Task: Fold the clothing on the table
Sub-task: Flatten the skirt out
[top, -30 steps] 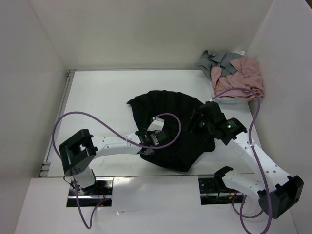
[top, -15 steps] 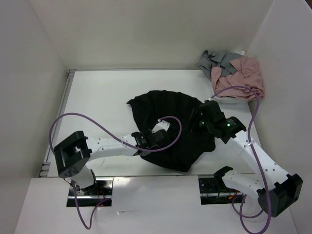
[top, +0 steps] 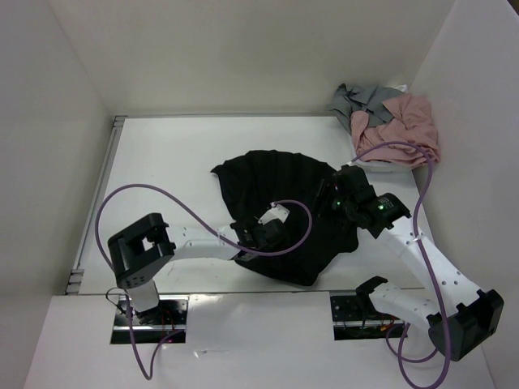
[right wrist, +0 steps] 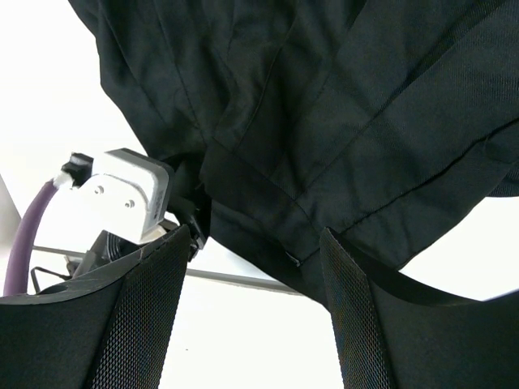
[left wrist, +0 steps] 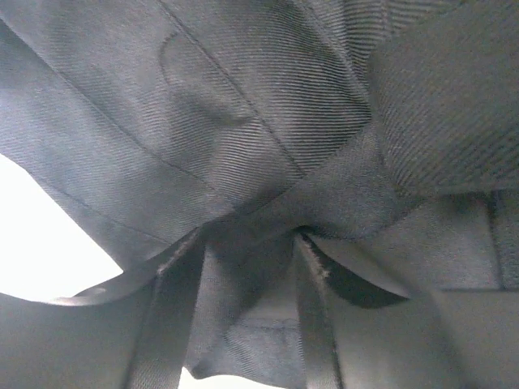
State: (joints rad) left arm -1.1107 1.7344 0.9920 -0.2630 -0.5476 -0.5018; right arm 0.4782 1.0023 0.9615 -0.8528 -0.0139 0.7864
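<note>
The clothing (top: pixel 276 178), a black pleated garment, lies spread across the middle of the white table (top: pixel 162 162). My left gripper (top: pixel 274 232) is down on its near part. In the left wrist view black cloth (left wrist: pixel 243 121) fills the picture, and the left gripper (left wrist: pixel 251 243) has its jaws apart with a bunched fold lying between them. My right gripper (top: pixel 334 201) hovers over the garment's right side. It (right wrist: pixel 255 235) is open, its mesh fingers (right wrist: pixel 150 316) above the hem of the clothing (right wrist: pixel 324 105), with nothing pinched.
A pink garment (top: pixel 405 130) and a grey garment (top: pixel 365 99) are piled at the back right corner. White walls enclose the table on three sides. The left arm's white wrist (right wrist: pixel 122 194) shows close by in the right wrist view.
My left gripper let go of the cloth, slid a little to the right over the garment, and its jaws now stand apart around a fold. The right arm has barely moved.
</note>
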